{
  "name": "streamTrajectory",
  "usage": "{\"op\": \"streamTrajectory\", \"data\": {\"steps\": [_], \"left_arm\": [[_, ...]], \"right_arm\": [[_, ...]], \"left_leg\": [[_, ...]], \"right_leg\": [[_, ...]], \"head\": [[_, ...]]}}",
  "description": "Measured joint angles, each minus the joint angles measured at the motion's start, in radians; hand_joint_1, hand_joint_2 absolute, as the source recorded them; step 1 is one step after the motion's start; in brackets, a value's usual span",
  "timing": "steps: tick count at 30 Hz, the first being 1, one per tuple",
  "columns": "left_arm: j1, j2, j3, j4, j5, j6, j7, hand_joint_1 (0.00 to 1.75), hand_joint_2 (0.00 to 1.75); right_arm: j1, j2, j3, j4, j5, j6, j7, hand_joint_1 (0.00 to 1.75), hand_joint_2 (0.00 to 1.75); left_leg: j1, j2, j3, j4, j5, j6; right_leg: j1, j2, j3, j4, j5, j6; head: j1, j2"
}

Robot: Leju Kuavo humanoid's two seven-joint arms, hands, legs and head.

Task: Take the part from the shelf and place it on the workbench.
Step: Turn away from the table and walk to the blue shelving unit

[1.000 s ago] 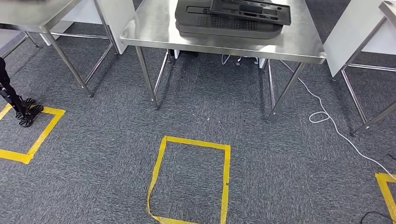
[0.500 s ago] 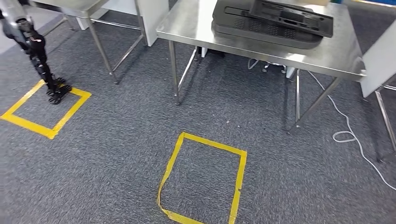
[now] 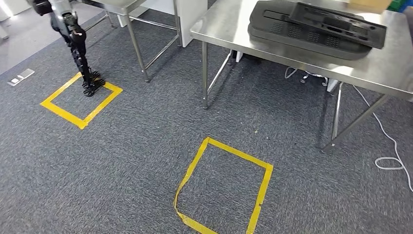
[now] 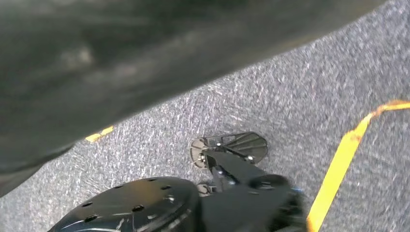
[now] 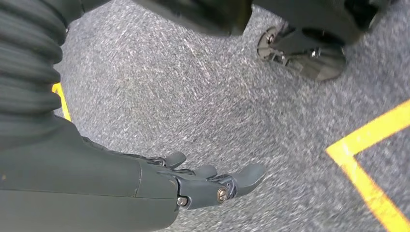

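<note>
Looking down from the head view, a stainless steel surface (image 3: pixel 311 61) stands at upper right on grey carpet (image 3: pixel 122 161). On it lies a stack of flat black moulded parts (image 3: pixel 316 30), the top one set askew across the one beneath and overhanging it toward the right. At the far edge of the same surface a tan object (image 3: pixel 368 4) is partly cut off by the frame; its nature cannot be determined. A second steel table (image 3: pixel 127 9) stands to the left, with a white panel (image 3: pixel 191 19) between the two. Three items are noted on the carpet: a yellow tape square (image 3: pixel 224 187) in the near centre, its near-left corner peeling and wrinkled; another yellow tape square (image 3: pixel 82 100) at left; and a white cable (image 3: pixel 389 146) trailing at right under the surface. A robot's dark jointed legs rise from the left tape square, their feet resting on the far corner of the tape.

In the right wrist view the right robot hand (image 5: pixel 212 181) hangs over the carpet, fingers extended and slightly apart, holding nothing. The left robot hand cannot be made out in the left wrist view, where large dark blurred shapes cover the near field, so its state cannot be told. No part is held by the right robot hand; the black parts rest on the surface.
</note>
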Motion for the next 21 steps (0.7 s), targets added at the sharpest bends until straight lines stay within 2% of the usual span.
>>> {"op": "streamTrajectory", "data": {"steps": [1,2,3,5,6,8,9,10,11,12,13,14,16,17,18,19,20,21], "left_arm": [[-0.001,-0.001,0.000,0.000,0.000,0.000,-0.001,0.00,0.00],[-0.002,-0.001,0.000,0.000,0.000,0.000,-0.002,0.00,0.00],[-0.003,-0.002,0.000,0.000,0.000,0.000,-0.002,0.00,0.00],[-0.003,-0.002,0.000,0.000,0.000,0.000,-0.004,0.00,0.00],[-0.003,-0.002,0.000,0.000,0.000,0.000,-0.006,0.00,0.00],[-0.005,-0.002,0.000,0.000,-0.002,-0.002,-0.009,0.00,0.00],[-0.007,-0.002,0.000,0.000,-0.003,-0.003,-0.011,0.00,0.00],[-0.008,-0.002,0.000,0.000,-0.004,-0.003,-0.012,0.00,0.00],[-0.009,-0.002,0.000,0.000,-0.004,-0.003,-0.014,0.00,0.00],[-0.009,-0.002,0.000,0.000,-0.004,-0.003,-0.015,0.00,0.00],[-0.008,-0.002,0.000,0.000,-0.004,-0.003,-0.017,0.00,0.00],[-0.008,-0.002,0.000,0.000,-0.004,-0.003,-0.018,0.00,0.00],[-0.008,-0.002,0.000,0.000,-0.004,-0.003,-0.022,0.00,0.00],[-0.009,-0.002,0.000,0.000,-0.004,-0.003,-0.023,0.00,0.00],[-0.009,-0.002,0.000,0.000,-0.004,-0.003,-0.023,0.00,0.00],[-0.008,-0.002,0.000,0.000,-0.004,-0.003,-0.024,0.00,0.00],[-0.004,-0.001,0.000,0.000,-0.004,-0.003,-0.024,0.00,0.00],[-0.001,-0.001,0.000,0.000,-0.004,-0.002,-0.024,0.00,0.00]], "right_arm": [[0.000,0.000,0.000,0.000,0.001,0.000,0.000,0.00,1.75],[0.001,-0.001,0.001,0.000,0.001,0.000,0.000,0.00,1.75],[0.001,-0.001,0.001,0.000,0.002,0.000,0.000,0.00,1.75],[0.000,-0.001,0.001,0.000,0.002,0.002,0.000,0.00,1.75],[0.000,-0.001,0.001,0.000,0.002,0.005,-0.001,0.00,1.75],[-0.001,-0.001,0.002,0.001,0.003,0.015,-0.002,0.00,1.75],[-0.002,0.000,0.002,0.001,0.004,0.020,-0.003,0.00,1.75],[-0.004,0.000,0.002,0.001,0.005,0.025,-0.004,0.00,1.75],[-0.007,0.000,0.003,0.001,0.006,0.029,-0.004,0.00,1.75],[-0.010,0.001,0.004,0.001,0.007,0.033,-0.003,0.00,1.75],[-0.012,0.002,0.005,0.001,0.009,0.037,-0.002,0.00,1.75],[-0.012,0.002,0.007,0.001,0.012,0.041,0.001,0.00,1.75],[-0.009,0.001,0.010,0.002,0.018,0.047,0.007,0.00,1.75],[-0.006,0.001,0.011,0.002,0.020,0.048,0.009,0.00,1.75],[-0.005,0.001,0.013,0.002,0.021,0.049,0.010,0.00,1.75],[-0.004,0.001,0.015,0.003,0.022,0.050,0.011,0.00,1.75],[-0.005,0.002,0.016,0.003,0.023,0.050,0.011,0.00,1.75],[-0.007,0.003,0.018,0.003,0.024,0.050,0.011,0.00,1.75]], "left_leg": [[-0.002,0.019,0.031,-0.058,0.018,0.003],[-0.004,0.032,0.049,-0.094,0.026,0.007],[-0.008,0.037,0.053,-0.108,0.026,0.013],[-0.011,0.013,0.046,-0.111,0.031,0.026],[-0.010,0.002,0.043,-0.112,0.034,0.031],[-0.005,-0.020,0.036,-0.115,0.041,0.045],[-0.005,-0.030,0.031,-0.116,0.045,0.050],[-0.005,-0.042,0.027,-0.115,0.048,0.055],[-0.005,-0.055,0.023,-0.115,0.051,0.057],[-0.005,-0.069,0.020,-0.115,0.053,0.059],[-0.005,-0.083,0.018,-0.115,0.056,0.058],[-0.005,-0.098,0.017,-0.115,0.059,0.056],[-0.006,-0.128,0.014,-0.114,0.066,0.048],[-0.007,-0.141,0.011,-0.113,0.070,0.042],[-0.007,-0.151,0.007,-0.114,0.075,0.036],[-0.007,-0.161,0.004,-0.117,0.080,0.028],[-0.005,-0.170,0.001,-0.121,0.086,0.021],[-0.004,-0.162,-0.002,-0.120,0.086,0.016]], "right_leg": [[0.004,-0.009,0.000,0.004,-0.004,0.004],[0.008,-0.018,0.000,0.006,-0.007,0.009],[0.012,-0.026,-0.001,0.008,-0.009,0.013],[0.012,-0.042,-0.001,0.009,-0.012,0.018],[0.009,-0.033,-0.006,0.016,-0.018,0.021],[0.003,0.014,-0.037,0.077,-0.053,0.023],[0.000,0.043,-0.067,0.140,-0.082,0.021],[-0.002,0.060,-0.099,0.210,-0.110,0.019],[-0.003,0.067,-0.125,0.268,-0.129,0.019],[-0.003,0.070,-0.138,0.298,-0.135,0.022],[-0.005,0.072,-0.130,0.287,-0.124,0.029],[-0.007,0.077,-0.105,0.240,-0.101,0.037],[-0.014,0.117,-0.037,0.102,-0.051,0.048],[-0.016,0.137,-0.014,0.052,-0.036,0.048],[-0.016,0.152,-0.004,0.024,-0.030,0.044],[-0.013,0.153,-0.003,0.016,-0.029,0.038],[-0.012,0.142,-0.004,0.015,-0.025,0.031],[-0.012,0.130,-0.001,0.012,-0.020,0.023]], "head": [[-0.001,0.000],[0.000,0.000],[0.000,0.000],[0.000,0.000],[0.000,0.000],[0.004,0.000],[0.005,0.000],[0.006,0.000],[0.006,0.000],[0.006,0.000],[0.006,0.000],[0.006,0.000],[0.007,0.000],[0.006,0.000],[0.006,0.000],[0.005,0.000],[0.005,0.000],[0.005,0.000]]}}
